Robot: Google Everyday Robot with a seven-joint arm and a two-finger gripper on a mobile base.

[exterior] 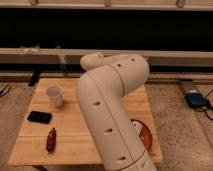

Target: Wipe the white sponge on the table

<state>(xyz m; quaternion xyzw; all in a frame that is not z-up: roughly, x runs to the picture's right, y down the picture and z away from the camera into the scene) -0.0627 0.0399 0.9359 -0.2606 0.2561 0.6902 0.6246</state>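
The light wooden table point(30, 148) with a plank-striped top fills the lower middle of the camera view. The robot's thick white arm point(107, 110) rises from the bottom edge, bends over the table's middle and covers much of the top. The gripper does not show; it lies somewhere out of sight behind or beyond the arm. The white sponge is hidden as well.
A white paper cup point(55, 95) stands at the table's back left. In front of it lie a black flat phone point(39, 117) and a small red-brown object point(50, 140). A reddish-brown plate point(145, 135) peeks out right of the arm. A blue device point(196, 99) sits on the floor at right.
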